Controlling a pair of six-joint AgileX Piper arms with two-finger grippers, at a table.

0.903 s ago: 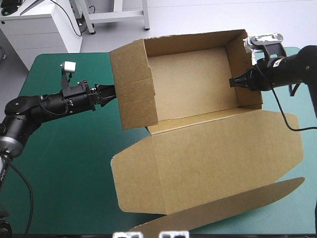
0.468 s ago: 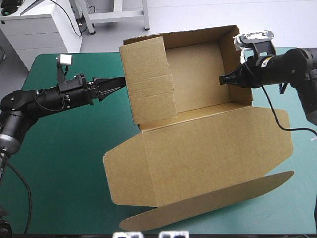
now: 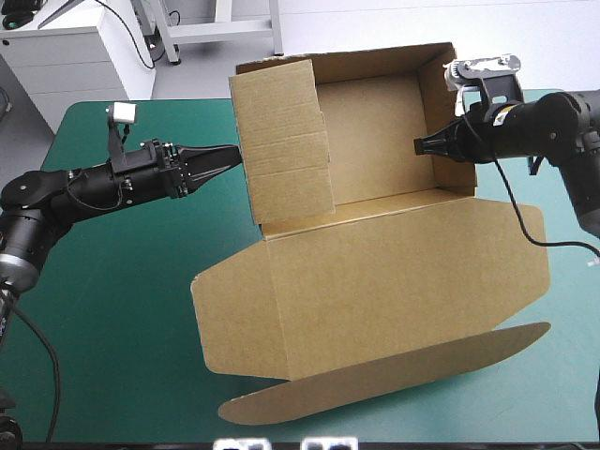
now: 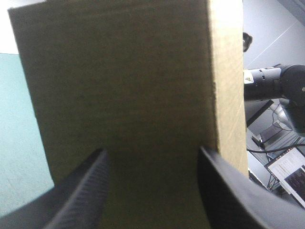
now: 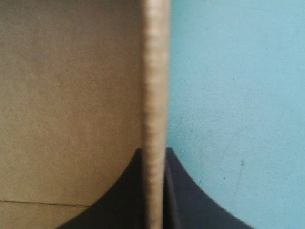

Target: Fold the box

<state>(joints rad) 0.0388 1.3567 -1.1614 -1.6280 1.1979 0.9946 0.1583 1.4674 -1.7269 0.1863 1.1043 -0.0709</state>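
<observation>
The brown cardboard box (image 3: pixel 375 281) lies on the teal-green table cover (image 3: pixel 122 309), lid nearest; left gripper (image 3: pixel 228 155) beside its left wall, right gripper (image 3: pixel 424 147) astride its right.

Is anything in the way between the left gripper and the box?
No, nothing visible is in the way. The left gripper is open and right at the raised side wall of the box, with only brown board ahead of it. The right gripper is shut on the opposite wall.
</observation>
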